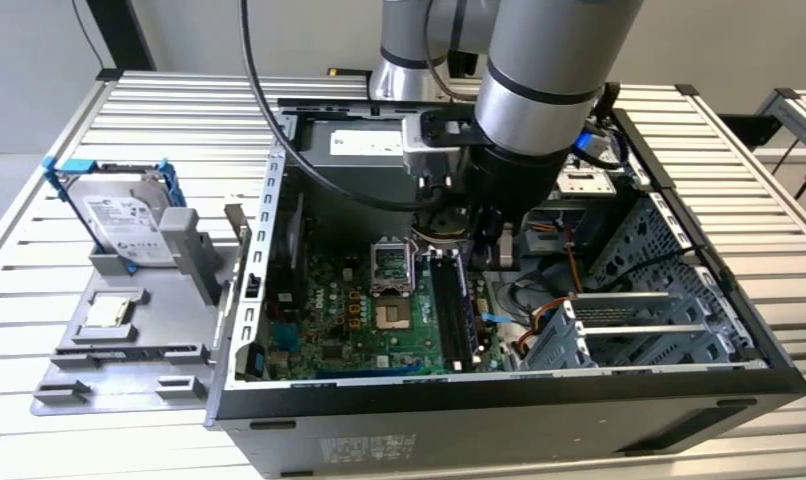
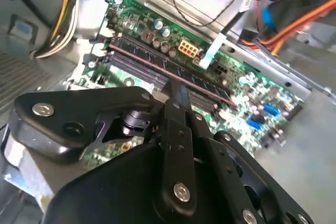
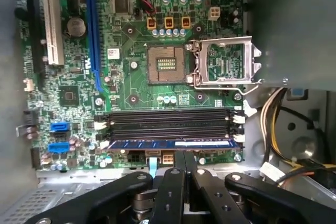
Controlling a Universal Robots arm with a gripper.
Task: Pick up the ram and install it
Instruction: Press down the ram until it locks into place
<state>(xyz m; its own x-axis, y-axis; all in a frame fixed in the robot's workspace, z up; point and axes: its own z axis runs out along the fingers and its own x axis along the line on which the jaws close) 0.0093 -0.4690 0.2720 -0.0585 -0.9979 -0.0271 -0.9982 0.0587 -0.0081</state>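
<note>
The ram [image 3: 157, 144] is a long bluish stick lying in the outermost of the black slots [image 3: 168, 124] on the green motherboard [image 3: 136, 77]. In the second wrist view the ram [image 2: 142, 59] runs as a dark strip across the board. My gripper [image 3: 184, 155] is shut, its two black fingers pressed together, with the tips right at the middle of the ram's top edge. The fingers sit side by side along the stick's length, not clamped across it. The exterior view shows the gripper [image 1: 446, 238] low inside the open computer case, over the slots.
An open CPU socket [image 3: 223, 61] lies beside the slots, and cable bundles [image 3: 273, 114] hang close to the slot ends. A metal drive cage [image 1: 643, 320] fills the case's right side. Outside the case a blue-framed hard drive [image 1: 116, 215] and a small silver chip [image 1: 110, 312] rest on a grey stand.
</note>
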